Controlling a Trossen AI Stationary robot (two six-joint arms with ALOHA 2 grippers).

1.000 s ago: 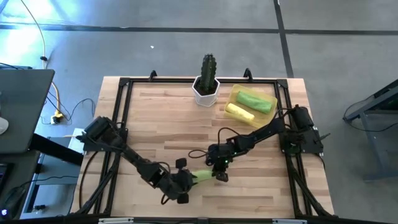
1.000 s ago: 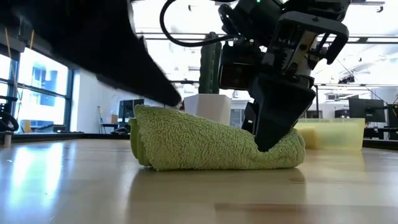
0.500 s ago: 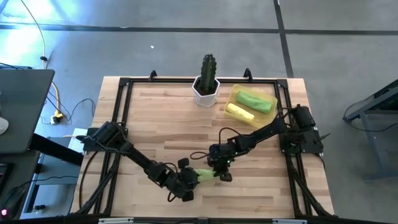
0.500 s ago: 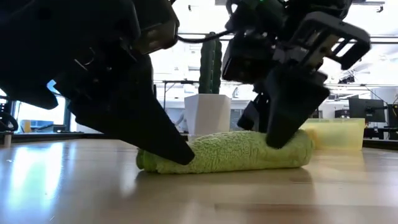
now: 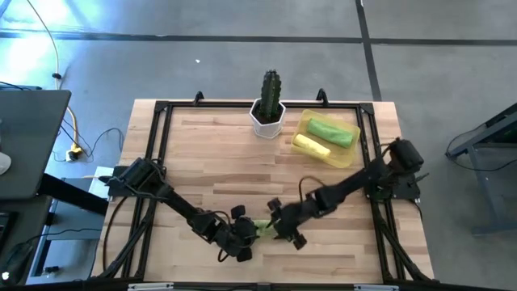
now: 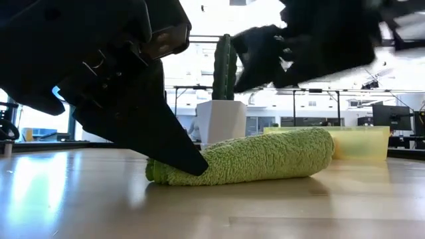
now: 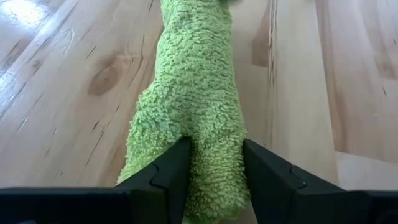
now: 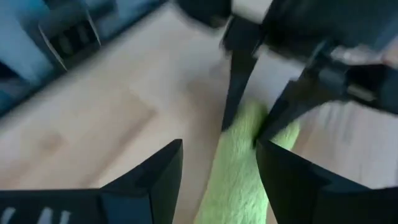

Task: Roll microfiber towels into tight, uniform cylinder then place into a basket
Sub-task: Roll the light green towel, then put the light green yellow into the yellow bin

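lime-green rolled microfiber towel (image 5: 262, 228) at lower centre of the high view, long axis left-right. left gripper (image 7: 214, 163) clamps its left end; right gripper (image 8: 219, 163), fingers part open, is raised clear of the towel. pale-yellow square basket (image 5: 349, 150) lies upper right, nearer the right arm.

- High view: straight down over the rolled green towel (image 5: 262, 227).
- Low view: tabletop height, close beside it.
- Both wrist views: close, facing it from opposite ends.
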